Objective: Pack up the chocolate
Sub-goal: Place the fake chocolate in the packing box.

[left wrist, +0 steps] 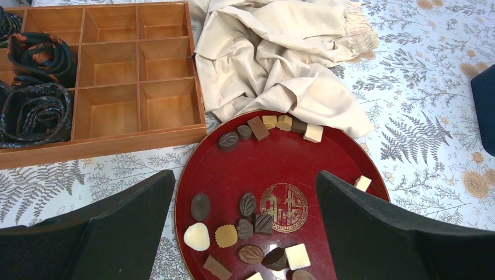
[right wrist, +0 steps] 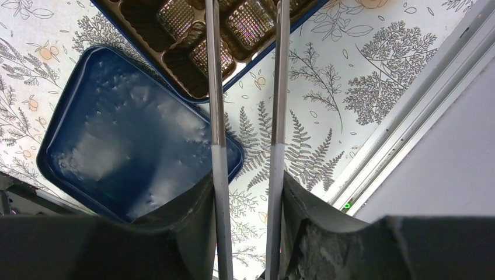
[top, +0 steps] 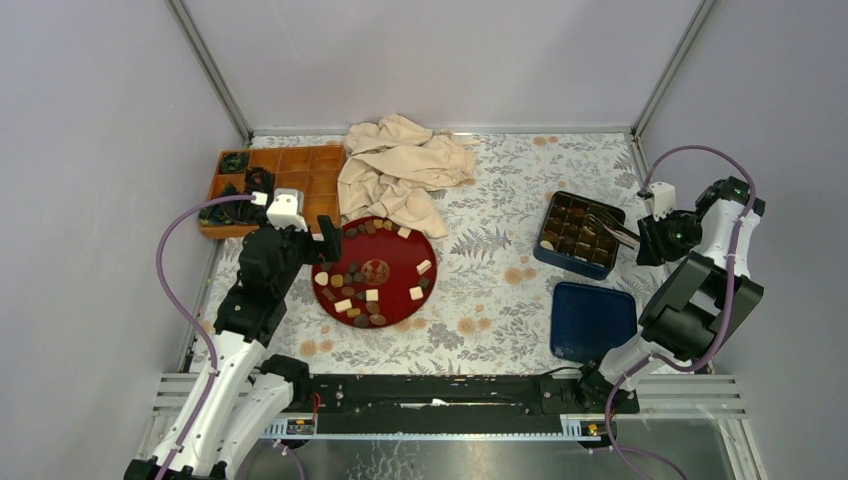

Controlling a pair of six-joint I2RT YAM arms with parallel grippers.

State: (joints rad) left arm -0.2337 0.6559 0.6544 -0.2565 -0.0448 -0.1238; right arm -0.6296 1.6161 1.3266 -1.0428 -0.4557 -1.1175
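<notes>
At the table's back left corner sits a wooden tray (left wrist: 140, 70) with rolled dark ties (left wrist: 35, 111) in its left cells. It lies just beside the plate, so a wide swing of your left arm could knock it.

Your left gripper (left wrist: 245, 233) hangs over the left rim of the red plate (left wrist: 262, 157), fingers spread wide and holding nothing. The chocolate (left wrist: 248, 205) lies scattered on that plate, with several pieces crowded together. A wide grab could catch two at once or shove neighbours over the rim.

A beige cloth (top: 400, 165) from the back edge drapes onto the plate's far rim, touching the row of pieces there. It could snag your fingers or cover a piece.

Toward the right edge stands the blue box (top: 570, 268), its lid (top: 593, 320) just nearer you. Your right gripper (right wrist: 248, 186) pinches long metal tweezers (right wrist: 213, 87), whose arms stand apart above the box cells. Their tips run out of the wrist view, so you cannot tell whether they carry a piece. A slack hold could let the tweezers slip.
</notes>
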